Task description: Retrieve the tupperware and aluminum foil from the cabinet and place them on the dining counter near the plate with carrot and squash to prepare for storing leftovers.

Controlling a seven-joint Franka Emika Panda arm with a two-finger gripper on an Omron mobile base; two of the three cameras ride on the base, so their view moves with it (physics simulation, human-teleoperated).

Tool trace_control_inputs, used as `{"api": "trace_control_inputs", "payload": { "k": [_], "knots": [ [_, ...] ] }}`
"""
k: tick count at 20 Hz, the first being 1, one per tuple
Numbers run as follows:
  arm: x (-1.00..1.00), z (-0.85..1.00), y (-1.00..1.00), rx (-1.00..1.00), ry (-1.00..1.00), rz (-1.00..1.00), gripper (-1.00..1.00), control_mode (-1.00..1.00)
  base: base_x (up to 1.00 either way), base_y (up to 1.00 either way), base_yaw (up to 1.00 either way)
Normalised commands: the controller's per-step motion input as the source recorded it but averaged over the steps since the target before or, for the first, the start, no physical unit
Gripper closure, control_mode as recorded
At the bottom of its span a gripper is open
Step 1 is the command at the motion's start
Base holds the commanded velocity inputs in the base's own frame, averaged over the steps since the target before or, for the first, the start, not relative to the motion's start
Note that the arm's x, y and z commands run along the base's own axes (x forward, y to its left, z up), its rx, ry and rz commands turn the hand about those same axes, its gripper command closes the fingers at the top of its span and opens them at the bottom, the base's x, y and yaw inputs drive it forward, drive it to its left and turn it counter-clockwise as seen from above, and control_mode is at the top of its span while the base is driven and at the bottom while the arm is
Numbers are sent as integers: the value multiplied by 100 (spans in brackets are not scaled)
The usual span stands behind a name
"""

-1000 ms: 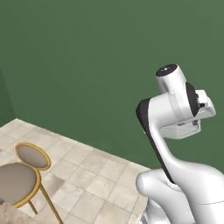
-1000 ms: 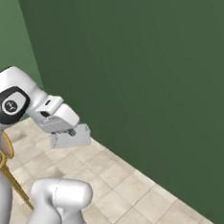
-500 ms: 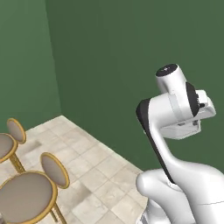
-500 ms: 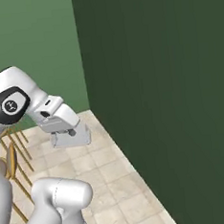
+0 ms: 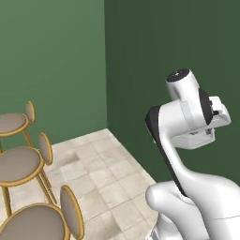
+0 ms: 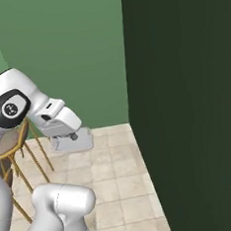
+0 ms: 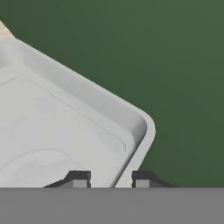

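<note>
Two green walls (image 5: 56, 70) meet at a corner above one tiled floor (image 5: 98, 178). Three round stools (image 5: 21, 161) with gold legs stand on the floor at the left. One white tupperware (image 7: 65, 127) is held at its rim by the tool (image 7: 111, 179), up in front of the dark green wall.

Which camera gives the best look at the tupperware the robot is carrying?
The hand view: the tupperware spreads across it, pale rim between the parted gripper fingertips. The right base view catches it as a flat grey slab beneath the hand; the left base view shows just an edge.
</note>
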Motion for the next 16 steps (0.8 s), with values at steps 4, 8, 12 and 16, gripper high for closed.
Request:
{"api": "trace_control_inputs", "payload": {
  "k": [4, 8, 12, 16],
  "knots": [
    [0, 0, 0, 0, 0, 0, 100, 100, 100, -35, 45],
    [0, 0, 0, 0, 0, 0, 100, 100, 100, -34, 43],
    [0, 0, 0, 0, 0, 0, 100, 100, 100, -33, 42],
    [0, 0, 0, 0, 0, 0, 100, 100, 100, -30, 43]
  ]
}}
